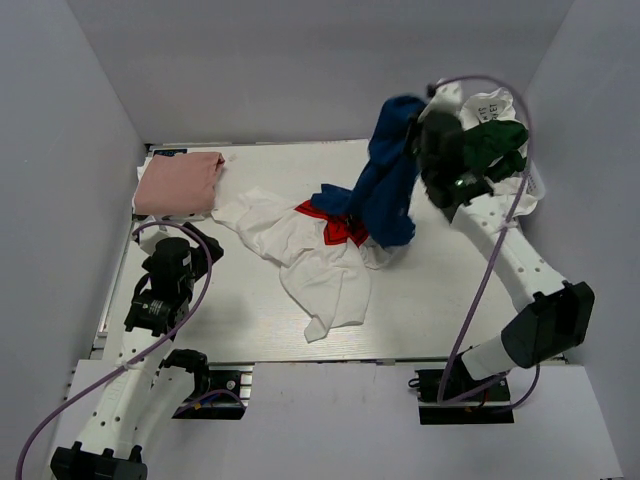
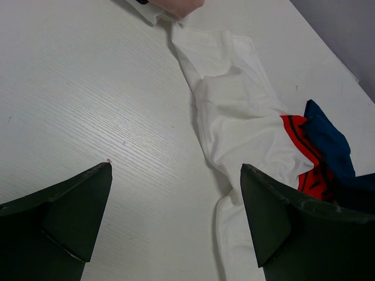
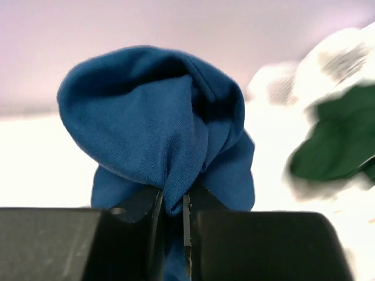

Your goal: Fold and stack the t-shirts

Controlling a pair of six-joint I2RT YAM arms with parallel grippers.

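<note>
Blue t-shirt [image 1: 390, 190] pinched by right gripper [image 3: 174, 202] | left gripper [image 2: 176, 170] wide | white wood-grain table [image 1: 440, 290] | grey walls [image 1: 300, 60]

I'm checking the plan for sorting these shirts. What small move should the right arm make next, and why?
Probably lift the blue cloth t-shirt higher and sideways, over bare white table. The right pincer is shut on a bunched fold of it, and its hanging lower end appears to rest on the white t-shirt with the red print, which it might otherwise drag.
</note>
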